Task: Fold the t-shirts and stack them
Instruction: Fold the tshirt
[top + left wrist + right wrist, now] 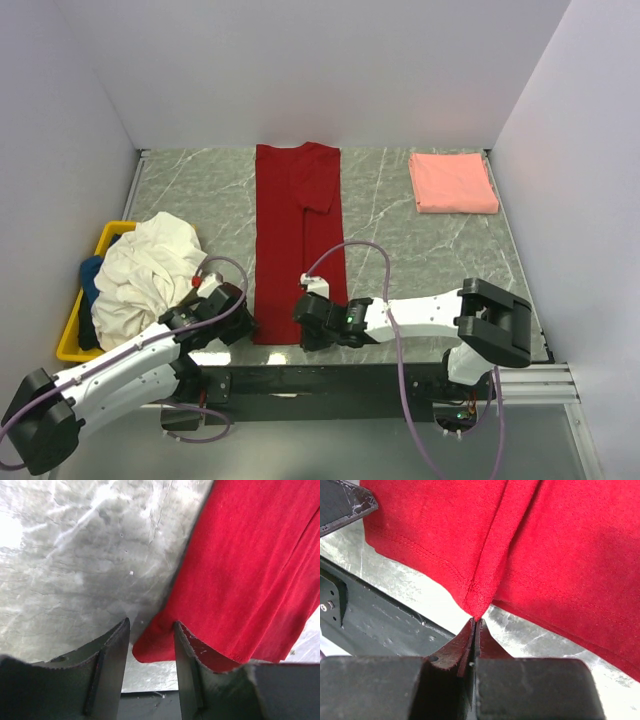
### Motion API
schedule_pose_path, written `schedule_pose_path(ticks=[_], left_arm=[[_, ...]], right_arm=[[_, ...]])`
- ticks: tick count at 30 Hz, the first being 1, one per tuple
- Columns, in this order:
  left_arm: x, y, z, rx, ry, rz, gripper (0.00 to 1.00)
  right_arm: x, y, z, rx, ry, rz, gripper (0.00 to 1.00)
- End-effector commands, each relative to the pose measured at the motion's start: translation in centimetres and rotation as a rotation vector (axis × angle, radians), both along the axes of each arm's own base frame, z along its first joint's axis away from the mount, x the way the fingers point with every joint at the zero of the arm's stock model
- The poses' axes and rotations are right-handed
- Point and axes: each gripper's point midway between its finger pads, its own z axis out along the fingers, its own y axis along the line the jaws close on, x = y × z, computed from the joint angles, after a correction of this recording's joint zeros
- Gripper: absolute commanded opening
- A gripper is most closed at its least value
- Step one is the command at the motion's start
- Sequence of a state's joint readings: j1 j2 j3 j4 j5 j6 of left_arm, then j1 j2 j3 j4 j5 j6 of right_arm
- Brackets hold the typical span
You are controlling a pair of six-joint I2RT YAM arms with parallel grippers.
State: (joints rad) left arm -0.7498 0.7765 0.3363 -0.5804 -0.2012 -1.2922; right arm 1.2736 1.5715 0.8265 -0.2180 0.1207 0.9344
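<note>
the red shirt (pixel 297 230) lies flat down the middle of the table (pixel 400 250), folded lengthwise into a long strip that runs from the far edge to the near edge, with one sleeve turned in over the upper part. the pink shirt (pixel 452 182) sits folded into a neat rectangle at the far right, well apart from the red one. at the left, the white shirt (pixel 145 270) is heaped loose on the yellow bin (pixel 70 345), with a bit of the blue shirt (pixel 90 272) showing under its left side.

both arms reach to the near end of the red shirt. the left gripper (pixel 151 640) is at its near left corner with the jaws spread. that corner lies on the table in the gap, and the right-hand finger (pixel 200 675) overlaps the cloth's edge. the right gripper (pixel 476 625) is over the near hem, pointing toward the left arm. its jaws are pressed together and pinch a small raised fold of the hem at their tips. the rest of the cloth lies flat beyond it.
</note>
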Motion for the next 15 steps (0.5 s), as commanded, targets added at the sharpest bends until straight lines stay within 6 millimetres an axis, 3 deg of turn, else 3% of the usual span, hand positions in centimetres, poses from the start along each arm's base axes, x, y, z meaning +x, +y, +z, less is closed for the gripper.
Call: schedule_pose_path(ticks=[1, 5, 10, 15], left_arm=[[0.0, -1.1, 0.4, -0.029, -0.004, -0.053, 0.45], [-0.3, -1.2, 0.1, -0.025, 0.013, -0.067, 0.41], [-0.8, -1.6, -0.5, -0.027, 0.042, -0.1, 0.28], [-1.6, -2.3, -0.7, -0.037, 0.073, -0.154, 0.22]], right_arm=[[0.1, 0.3, 1.5, 0.069, -0.001, -0.023, 0.0], [0.2, -0.2, 2.3, 0.081, -0.013, -0.036, 0.12], [1.0, -1.7, 3.9, 0.113, -0.032, -0.082, 0.32], [2.4, -5.5, 4.5, 0.144, -0.029, -0.157, 0.4]])
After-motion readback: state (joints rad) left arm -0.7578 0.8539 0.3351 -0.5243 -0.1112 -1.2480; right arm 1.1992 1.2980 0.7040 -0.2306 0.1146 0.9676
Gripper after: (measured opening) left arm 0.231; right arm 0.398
